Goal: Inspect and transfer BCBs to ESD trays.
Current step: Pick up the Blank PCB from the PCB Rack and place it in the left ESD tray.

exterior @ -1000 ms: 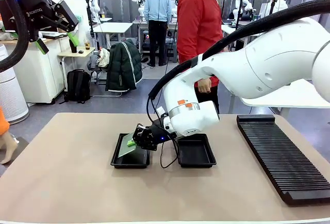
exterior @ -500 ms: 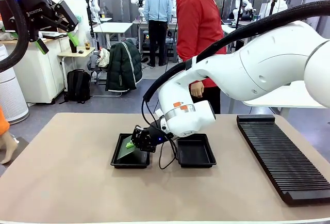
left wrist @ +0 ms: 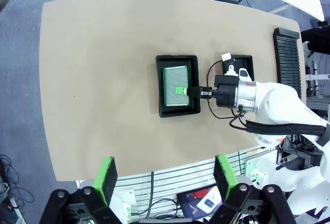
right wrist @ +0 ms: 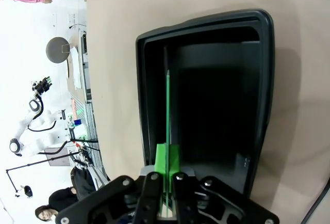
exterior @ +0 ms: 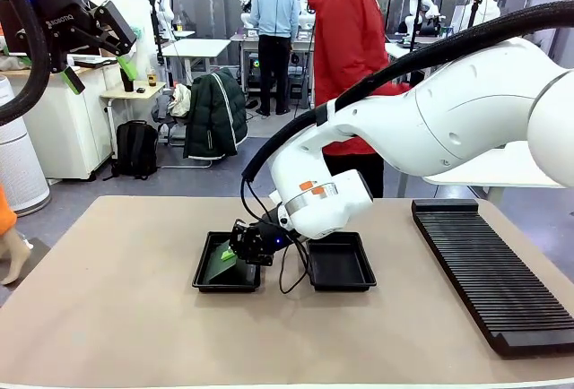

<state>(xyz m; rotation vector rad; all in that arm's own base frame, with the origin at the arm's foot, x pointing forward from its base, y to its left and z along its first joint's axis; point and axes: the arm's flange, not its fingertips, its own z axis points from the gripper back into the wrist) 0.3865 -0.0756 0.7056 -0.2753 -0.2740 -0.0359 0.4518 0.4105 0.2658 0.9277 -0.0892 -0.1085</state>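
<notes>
Right wrist view: the right gripper [right wrist: 167, 158] is pinching its two green pads narrowly on the near edge of a BCB [right wrist: 167, 105]. The board is showing edge-on as a thin green line running away from the pads over the floor of the left ESD tray [right wrist: 206, 25].

Front view: both trays are sitting side by side near the middle of the worktop [exterior: 117, 317], just apart from each other. The right arm is reaching across from the right edge to the left tray. The board is tilting, with its gripped right edge higher and its left edge down inside the tray walls. Whether that low edge is touching the floor, I cannot tell. The right ESD tray [exterior: 339, 263] is lying just beside the arm's wrist. A long black ribbed rack [exterior: 489, 272] is running along the worktop's right edge, well apart from the trays. A person [exterior: 345, 39] in a red jacket is standing beyond the far edge.

Left wrist view: the left gripper [left wrist: 166, 176] is hovering high above the worktop with its jaws spread wide and holding nothing. Far below it, the green board is covering most of the left tray's floor.
</notes>
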